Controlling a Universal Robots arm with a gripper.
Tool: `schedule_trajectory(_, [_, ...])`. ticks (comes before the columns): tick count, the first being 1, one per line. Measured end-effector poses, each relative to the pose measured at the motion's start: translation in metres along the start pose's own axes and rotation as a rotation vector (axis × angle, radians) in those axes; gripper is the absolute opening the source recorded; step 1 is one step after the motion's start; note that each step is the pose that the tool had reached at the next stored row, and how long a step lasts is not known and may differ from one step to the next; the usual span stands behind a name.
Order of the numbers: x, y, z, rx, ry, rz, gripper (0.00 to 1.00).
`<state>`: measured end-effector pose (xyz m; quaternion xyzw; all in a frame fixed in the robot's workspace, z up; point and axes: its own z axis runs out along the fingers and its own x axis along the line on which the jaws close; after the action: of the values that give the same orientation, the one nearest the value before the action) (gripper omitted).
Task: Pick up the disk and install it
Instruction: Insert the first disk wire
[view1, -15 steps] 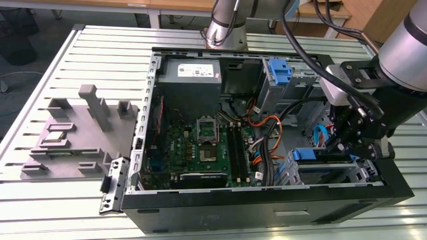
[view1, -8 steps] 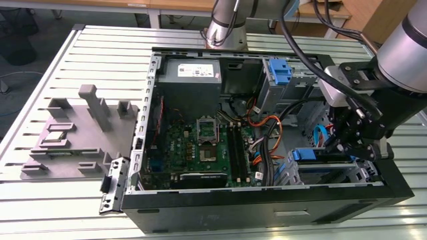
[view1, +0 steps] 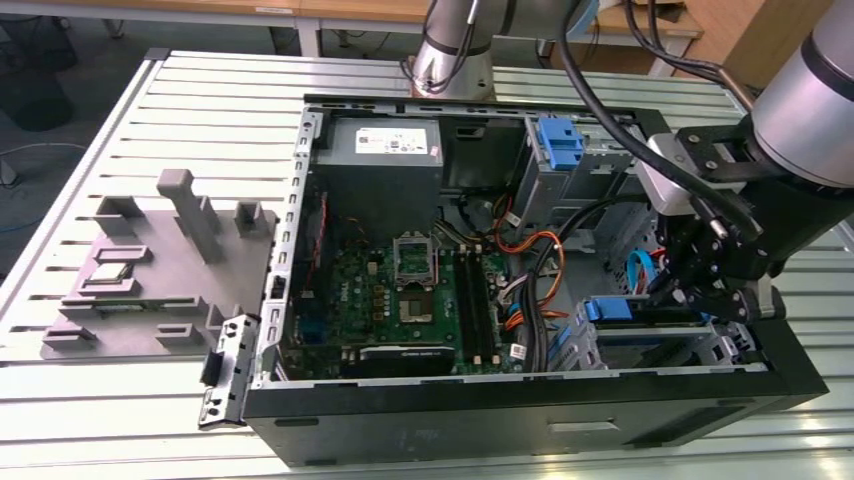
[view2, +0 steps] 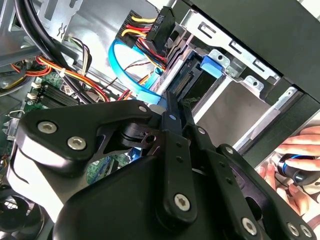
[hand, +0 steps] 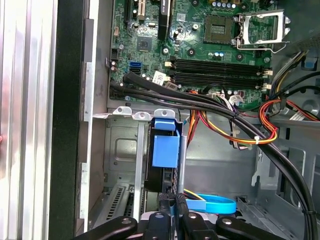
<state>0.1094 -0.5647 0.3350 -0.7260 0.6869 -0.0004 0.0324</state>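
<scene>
The disk (view1: 625, 311) stands on edge in the metal drive bay (view1: 667, 350) at the near corner of the open computer case, on the exterior view's right. Its blue frame (hand: 165, 149) and dark edge show in the first wrist view. In the second wrist view its connector end (view2: 192, 82) sits just past the fingers. My gripper (view1: 694, 295) reaches down into the bay from above. Its fingers stand close together (hand: 172, 202) and are shut at the disk's end, also seen in the second wrist view (view2: 172, 114).
Bundled black, orange and yellow cables (hand: 235, 120) and a blue flat cable (view2: 131, 75) run close to the bay. The motherboard (view1: 400, 300), a grey power box (view1: 380, 150) and a blue latch (view1: 561, 140) fill the case. A grey fixture (view1: 147, 270) lies left. A hand (view2: 300, 150) rests outside.
</scene>
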Motion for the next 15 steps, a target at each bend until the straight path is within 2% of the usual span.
schedule_trajectory(15, [0.0002,0.0005,0.0049,-0.0001,0.0002,0.000,0.16])
